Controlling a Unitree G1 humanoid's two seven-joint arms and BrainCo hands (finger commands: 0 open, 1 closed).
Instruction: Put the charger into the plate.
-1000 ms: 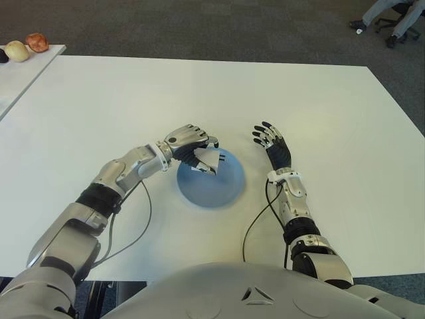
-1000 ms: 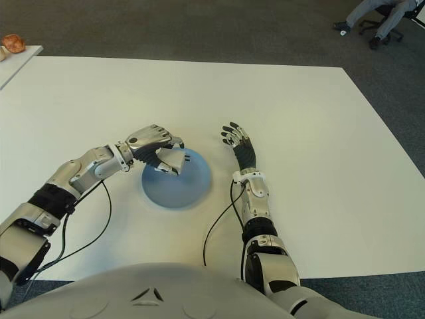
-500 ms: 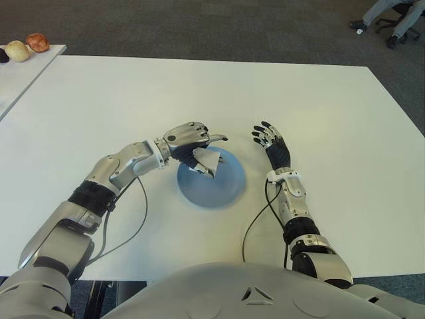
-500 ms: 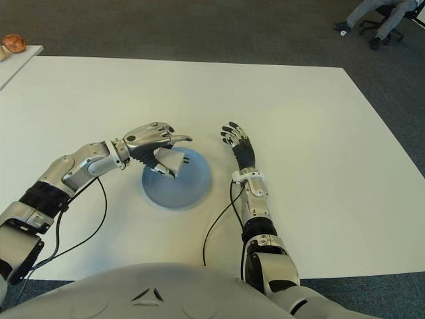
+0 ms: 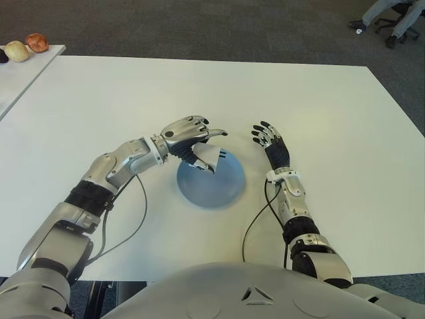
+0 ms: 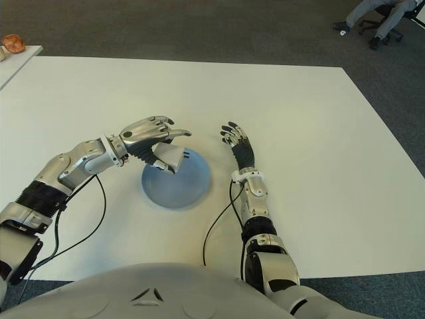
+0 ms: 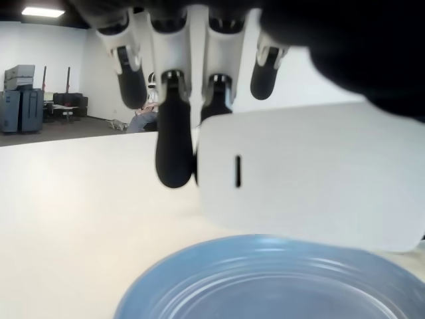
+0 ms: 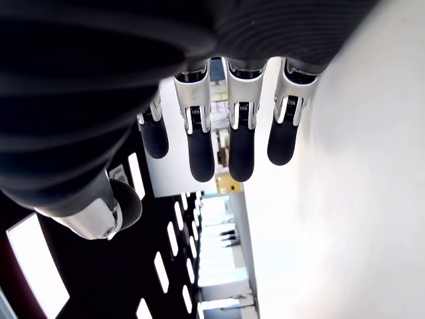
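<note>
- We see our left hand [image 5: 189, 133] over the far-left edge of the blue plate [image 5: 222, 189], which sits on the white table [image 5: 332, 119] in front of us.
- The white charger [image 5: 206, 157] is under that hand, above the plate's left rim; our left wrist view shows its flat face [image 7: 312, 176] with a small slot, just above the blue rim [image 7: 265, 266].
- In that view the fingers [image 7: 174, 149] hang mostly straight down, one fingertip right beside the charger's edge. We take the hand to be loosened, with the fingers apart, though we cannot tell if the charger still touches the palm or thumb.
- We cannot tell whether the charger's lower edge touches the plate.
- Our right hand [image 5: 270, 141] shows just to the right of the plate, palm facing left, its fingers [image 8: 199, 143] spread and holding nothing.
- At the far left a second white surface [image 5: 20, 73] carries two round things [image 5: 26, 46], one pale and one reddish.
- At the far right corner a person's legs [image 5: 392, 13] show beside an office chair's base.
</note>
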